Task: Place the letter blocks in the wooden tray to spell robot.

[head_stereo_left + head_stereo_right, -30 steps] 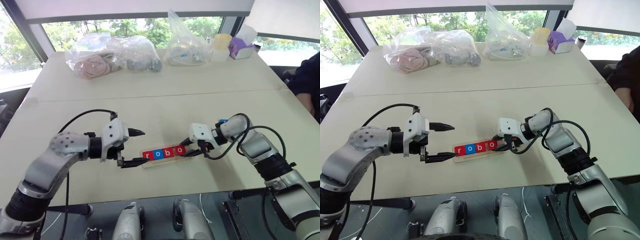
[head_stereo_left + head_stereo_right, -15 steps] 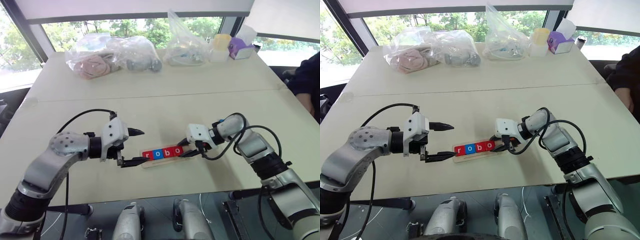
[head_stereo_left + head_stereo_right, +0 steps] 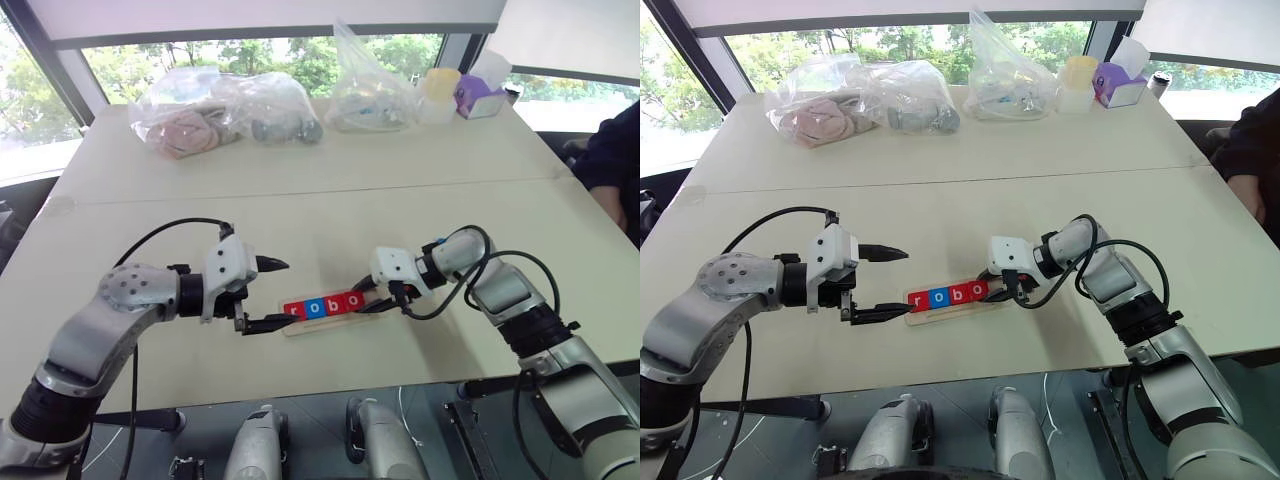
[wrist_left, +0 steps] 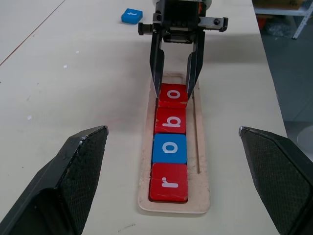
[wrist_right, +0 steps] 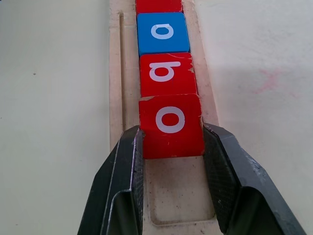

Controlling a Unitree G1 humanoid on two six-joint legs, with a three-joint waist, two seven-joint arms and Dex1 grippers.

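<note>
Letter blocks [image 4: 169, 150] sit in a row of four inside the wooden tray [image 4: 203, 186], spelling r, o, b, o: red, blue, red, red. The tray lies near the front middle of the table [image 3: 300, 200], its long axis running roughly nine o'clock to three o'clock in the head views, the three o'clock end tipped slightly away from the robot. The word reads from the robot's left to its right.

The right gripper [image 5: 171, 147] is clamped narrowly on the second red o block [image 5: 171, 125], one finger against each side, at the tray's right end. The left gripper [image 3: 268, 295] hangs spread wide and empty at the tray's left end, its lower finger [image 3: 262, 325] close beside the rim.

One slot beyond the gripped block looks unfilled. A blue block [image 4: 132, 15] lies on the table behind the right gripper, probably the t.

To do this step well, I judge the o should be pressed flat and flush against the b, then released straight back without dragging it.
</note>
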